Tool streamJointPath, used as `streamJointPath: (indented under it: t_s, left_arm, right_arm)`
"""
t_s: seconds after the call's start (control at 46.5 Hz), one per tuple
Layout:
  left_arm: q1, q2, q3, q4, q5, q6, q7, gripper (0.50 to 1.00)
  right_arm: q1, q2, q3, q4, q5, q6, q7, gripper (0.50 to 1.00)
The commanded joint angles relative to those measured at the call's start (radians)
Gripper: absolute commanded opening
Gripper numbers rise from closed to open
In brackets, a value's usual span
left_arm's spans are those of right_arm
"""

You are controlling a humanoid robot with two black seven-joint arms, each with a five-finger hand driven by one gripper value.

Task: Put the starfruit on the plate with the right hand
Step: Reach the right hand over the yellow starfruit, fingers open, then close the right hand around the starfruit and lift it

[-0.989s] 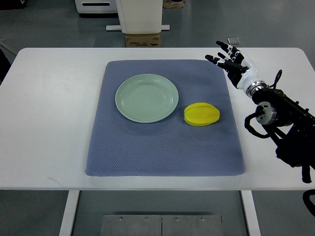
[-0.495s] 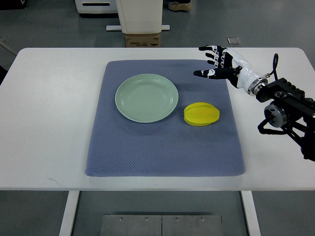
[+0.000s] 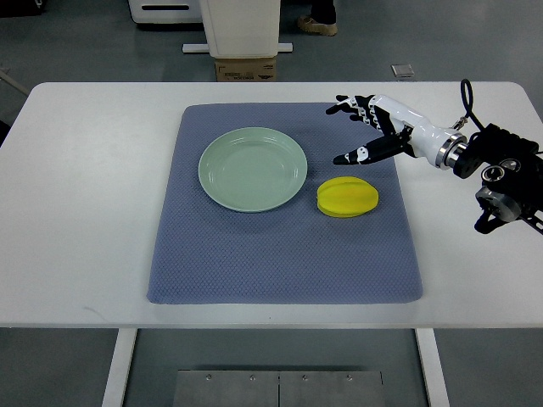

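Top view. A pale green plate (image 3: 253, 168) lies on a blue-grey mat (image 3: 284, 254) spread over a white table (image 3: 85, 212); nothing lies in the plate. The yellow starfruit (image 3: 348, 197) rests on the mat just right of the plate, close to its rim but apart from it. The right hand (image 3: 366, 127), white with black fingers, enters from the right edge on a black arm (image 3: 501, 170) and hangs over the mat's far right part, beyond the starfruit. Its fingers (image 3: 344, 107) are spread wide and the thumb (image 3: 355, 156) points left, toward the plate. The hand holds nothing and does not touch the starfruit. Beyond the table stand a cardboard box (image 3: 245, 68) and a white pedestal (image 3: 240, 25) on the grey floor.
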Motion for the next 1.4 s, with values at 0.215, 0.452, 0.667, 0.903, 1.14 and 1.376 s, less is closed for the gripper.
streamJointPath:
  t_s: [0.215,0.452,0.667,0.903,1.14,1.376]
  left_arm:
    - [0.0,0.0,0.0,0.0,0.0,0.0,0.0,1.0]
    - [0.0,0.0,0.001,0.0,0.0,0.0,0.0,1.0]
    - [0.0,0.0,0.0,0.0,0.0,0.0,0.0,1.0]
    - [0.0,0.0,0.0,0.0,0.0,0.0,0.0,1.0]
    - [0.0,0.0,0.0,0.0,0.0,0.0,0.0,1.0]
    - [0.0,0.0,0.001,0.0,0.0,0.0,0.0,1.0]
  right_arm:
    - [0.026,-0.042,-0.08,0.039,-0.124,0.011,-0.022,0.991]
    - [0.028,-0.048,-0.126,0.05,-0.19,0.008,-0.049,0.985]
    - [0.028,-0.041,-0.179,0.05,-0.244,0.008,-0.071,0.985]
    - [0.028,-0.007,-0.18,0.048,-0.247,0.0,-0.103,0.983]
    - [0.023,0.018,-0.18,0.037,-0.247,-0.009,-0.12,0.97]
    - [0.014,0.042,-0.179,0.022,-0.245,-0.05,-0.12,0.964]
